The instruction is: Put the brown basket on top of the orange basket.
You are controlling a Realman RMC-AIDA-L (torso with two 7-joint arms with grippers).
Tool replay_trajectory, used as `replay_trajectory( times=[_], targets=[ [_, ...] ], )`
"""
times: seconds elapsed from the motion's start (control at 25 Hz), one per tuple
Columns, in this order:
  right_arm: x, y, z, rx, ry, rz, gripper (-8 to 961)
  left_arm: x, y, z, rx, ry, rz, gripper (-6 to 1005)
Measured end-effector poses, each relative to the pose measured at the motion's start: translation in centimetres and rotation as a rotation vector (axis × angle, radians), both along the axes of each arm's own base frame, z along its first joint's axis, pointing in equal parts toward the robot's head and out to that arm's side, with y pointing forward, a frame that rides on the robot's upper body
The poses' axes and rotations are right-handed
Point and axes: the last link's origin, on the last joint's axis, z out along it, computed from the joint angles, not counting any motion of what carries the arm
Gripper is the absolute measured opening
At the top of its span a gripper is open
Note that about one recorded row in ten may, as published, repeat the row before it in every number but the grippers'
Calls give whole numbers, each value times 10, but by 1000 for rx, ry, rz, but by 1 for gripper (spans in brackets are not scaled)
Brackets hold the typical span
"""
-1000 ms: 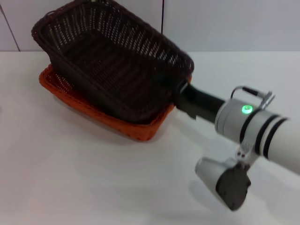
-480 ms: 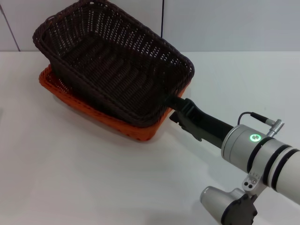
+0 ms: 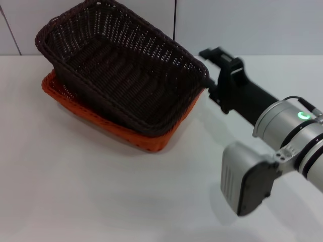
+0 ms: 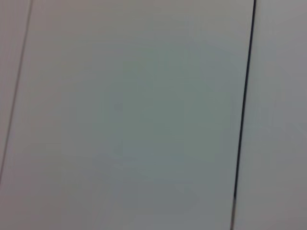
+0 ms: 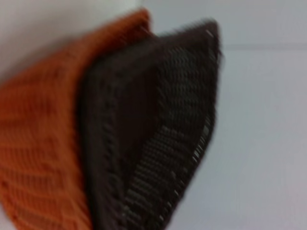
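Brown basket point(image 3: 121, 75) nested in orange basket point(image 3: 108, 123) on white worktop point(image 3: 101, 201), long axis slanting away leftward. Right hand point(image 3: 214, 55) just beside its near corner, released, empty.

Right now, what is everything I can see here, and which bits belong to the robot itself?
brown basket: one, dark brown, nested in the orange one, tilted, on the far left part of the table.
orange basket: one, bright orange, flat on the table under the brown one, rim showing along the near side.
table: one, white, bearing both baskets.
wall: pale panels with dark seams, behind the table.
right gripper: one, black, in the air just right of the brown basket's right corner, jaws apart and holding nothing.
right arm: one, silver-white with a green light, reaching in from the lower right.
left gripper: not seen; its wrist camera shows only the wall.
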Motion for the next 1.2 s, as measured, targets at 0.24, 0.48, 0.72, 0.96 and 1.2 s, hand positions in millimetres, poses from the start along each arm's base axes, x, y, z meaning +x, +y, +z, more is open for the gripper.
replay_trajectory(
  times=[0.24,0.48,0.72,0.96,1.2],
  targets=[
    [-4,4,16,92,195,-88,674,6,-8,10,64,29,-53,800],
    [-12,-8,33,289,452,-115,674,4,-18,16,99,62,-62,801],
    [9,-30,48,521,720,-112,674,1,-25,16,104,67,-54,801],
    [50,-55,51,641,947,-97,674,-2,-26,15,96,58,-44,800],
    [104,-73,49,586,1229,-85,674,-2,-27,13,94,26,-48,800]
  ],
)
